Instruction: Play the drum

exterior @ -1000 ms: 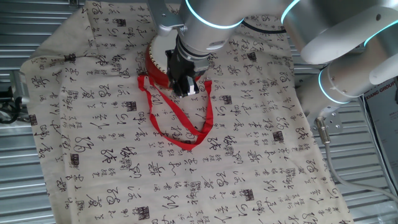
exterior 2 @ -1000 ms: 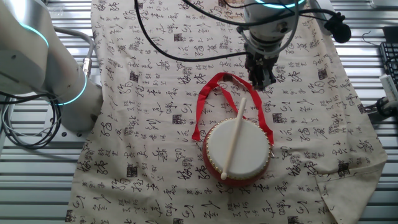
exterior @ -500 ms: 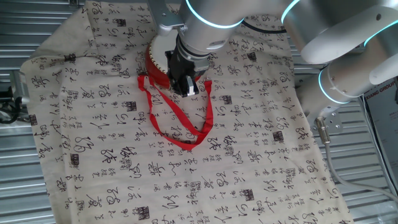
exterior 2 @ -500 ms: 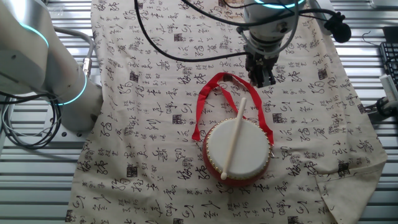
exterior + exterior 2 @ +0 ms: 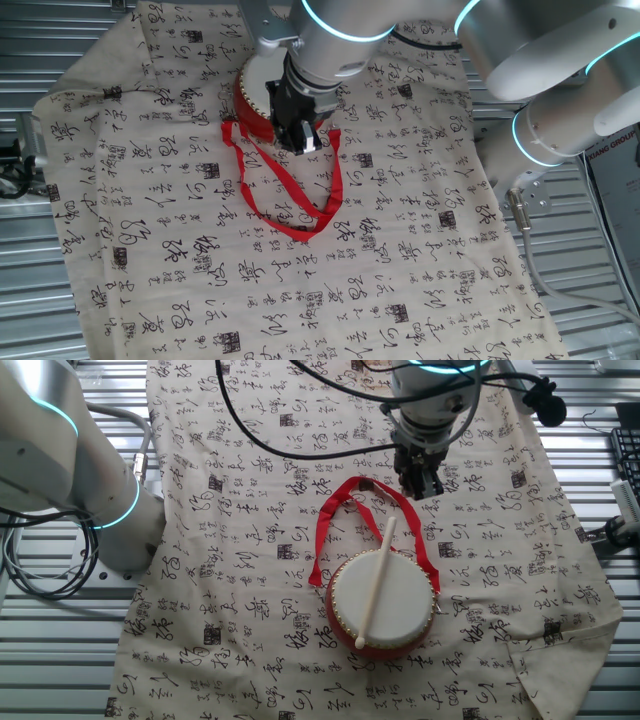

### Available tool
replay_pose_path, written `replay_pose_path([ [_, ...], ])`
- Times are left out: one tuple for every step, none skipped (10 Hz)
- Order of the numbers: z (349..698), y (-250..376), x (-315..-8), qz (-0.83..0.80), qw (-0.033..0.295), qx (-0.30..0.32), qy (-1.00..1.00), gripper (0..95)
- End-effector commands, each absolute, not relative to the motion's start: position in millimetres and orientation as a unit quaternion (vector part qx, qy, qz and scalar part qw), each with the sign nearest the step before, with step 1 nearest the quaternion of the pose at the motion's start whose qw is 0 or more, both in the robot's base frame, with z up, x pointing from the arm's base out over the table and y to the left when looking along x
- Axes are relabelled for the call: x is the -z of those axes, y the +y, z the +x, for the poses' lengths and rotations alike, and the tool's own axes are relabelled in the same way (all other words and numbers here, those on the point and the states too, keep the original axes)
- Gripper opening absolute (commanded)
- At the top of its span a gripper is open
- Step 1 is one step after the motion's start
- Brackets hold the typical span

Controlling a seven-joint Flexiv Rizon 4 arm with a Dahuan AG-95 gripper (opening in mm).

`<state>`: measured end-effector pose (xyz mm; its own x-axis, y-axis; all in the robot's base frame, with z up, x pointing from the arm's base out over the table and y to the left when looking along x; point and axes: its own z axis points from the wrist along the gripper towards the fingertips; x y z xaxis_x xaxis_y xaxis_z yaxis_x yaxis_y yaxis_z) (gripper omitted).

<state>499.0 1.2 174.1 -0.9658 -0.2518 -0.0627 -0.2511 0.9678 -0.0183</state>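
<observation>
On the counter [image 5: 90, 660] lies a big cloth [image 5: 250, 540] with black writing all over it. At the left side in the other fixed view stands a fat grey robot part with a glowing blue ring [image 5: 125, 510], and black wires hang beside it.

In the middle of the cloth sits the drum [image 5: 381, 603]. It is small and round, with a red side and a creamy white top. A pale stick [image 5: 377, 582] lies across the white top, with its far end poking out over the rim toward the robot's hand. A long red ribbon [image 5: 322, 535] loops out from the drum and lies flat on the cloth.

Just past the far end of the stick, over the top of the ribbon loop, hangs the robot's hand [image 5: 421, 478]. It points down at the cloth. The black jaws look close together, but you cannot tell if they are pressed shut or pinching anything.

In one fixed view, the hand [image 5: 300, 135] covers part of the drum [image 5: 250, 100], and the ribbon [image 5: 290, 205] spreads toward the camera. At the right are more big grey arm parts [image 5: 560, 90].
</observation>
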Motion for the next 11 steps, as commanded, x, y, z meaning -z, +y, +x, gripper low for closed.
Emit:
replay_pose_path([
  [498.3,1.8,-175.3,-0.125,0.032,0.006,0.992,0.0],
  [498.5,1.8,-175.0,-0.122,0.033,0.004,0.992,0.0],
  [498.5,1.8,-175.1,-0.119,0.036,0.004,0.992,0.0],
  [498.3,2.1,-175.8,-0.118,0.037,0.003,0.992,0.0],
  [498.2,2.1,-176.0,-0.118,0.035,0.003,0.992,0.0],
  [498.2,2.1,-175.9,-0.12,0.033,0.006,0.992,0.0],
  [498.1,2.2,-176.0,-0.123,0.033,0.005,0.992,0.0],
  [498.3,2.4,-175.5,-0.123,0.032,0.005,0.992,0.0],
  [498.3,2.6,-175.6,-0.128,0.032,0.006,0.991,0.0],
  [498.0,2.9,-176.1,-0.135,0.032,0.007,0.99,0.0],
  [497.2,3.6,-178.2,-0.142,0.031,0.005,0.989,0.0],
])
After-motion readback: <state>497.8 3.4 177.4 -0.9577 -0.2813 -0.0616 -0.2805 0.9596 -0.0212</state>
